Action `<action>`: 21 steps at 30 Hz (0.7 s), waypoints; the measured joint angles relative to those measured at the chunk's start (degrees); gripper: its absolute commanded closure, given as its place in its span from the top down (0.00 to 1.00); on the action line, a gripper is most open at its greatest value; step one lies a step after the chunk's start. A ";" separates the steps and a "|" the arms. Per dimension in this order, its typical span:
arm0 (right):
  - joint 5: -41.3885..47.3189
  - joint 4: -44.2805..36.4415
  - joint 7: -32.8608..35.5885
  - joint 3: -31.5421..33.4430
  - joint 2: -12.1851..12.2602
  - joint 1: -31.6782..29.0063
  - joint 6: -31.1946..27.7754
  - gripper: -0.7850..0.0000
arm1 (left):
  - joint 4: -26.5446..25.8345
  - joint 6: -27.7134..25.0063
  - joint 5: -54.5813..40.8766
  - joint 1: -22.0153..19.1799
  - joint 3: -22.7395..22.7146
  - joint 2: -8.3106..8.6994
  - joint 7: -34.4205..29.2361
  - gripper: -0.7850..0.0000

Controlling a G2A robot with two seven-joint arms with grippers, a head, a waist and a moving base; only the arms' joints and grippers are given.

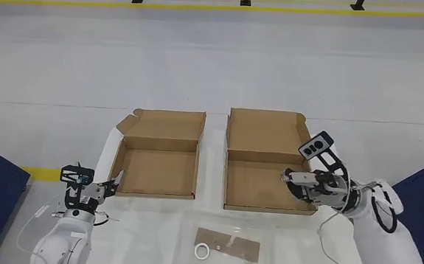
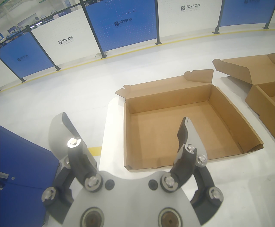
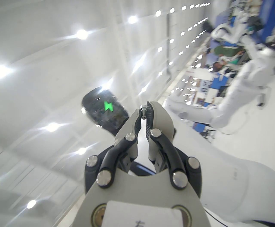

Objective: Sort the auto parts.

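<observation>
Right pincer (image 3: 144,110): gripping a small metal pin (image 3: 143,114) over the right box (image 1: 253,183), seemingly to drop it in.
Left pincer (image 2: 124,120): hovering open near the surface's (image 1: 154,224) left edge.
Ring (image 1: 202,251): lying by the front edge.

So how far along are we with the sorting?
Done: nothing yet that shows. The left box and right box both look empty. In hand: the right tool pinches a small metal pin above the right box, while the left tool is open beside the left box. Left: the white ring and small bits by the card.
</observation>
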 measured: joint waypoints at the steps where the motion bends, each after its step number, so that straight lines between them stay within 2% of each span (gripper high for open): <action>1: -3.24 -0.14 -0.43 0.68 0.29 0.10 0.35 0.00 | 0.00 0.00 0.00 0.00 0.00 0.00 0.00 1.00; 5: -16.32 -0.51 -0.87 1.78 1.28 -0.07 1.02 0.00 | 0.00 0.00 0.00 0.00 0.00 0.00 0.00 1.00; 10: -21.01 -0.48 -1.38 1.99 1.67 -0.29 0.22 0.00 | 0.00 0.00 0.00 0.00 0.00 0.00 0.00 1.00; 16: -21.14 -0.58 -1.50 1.96 1.67 -0.30 0.23 0.00 | 0.00 0.00 0.00 0.00 0.00 0.00 0.00 1.00; 21: -32.91 -1.56 -7.43 1.08 2.34 0.36 2.20 0.00 | 0.00 0.00 0.00 0.00 0.00 0.00 0.00 1.00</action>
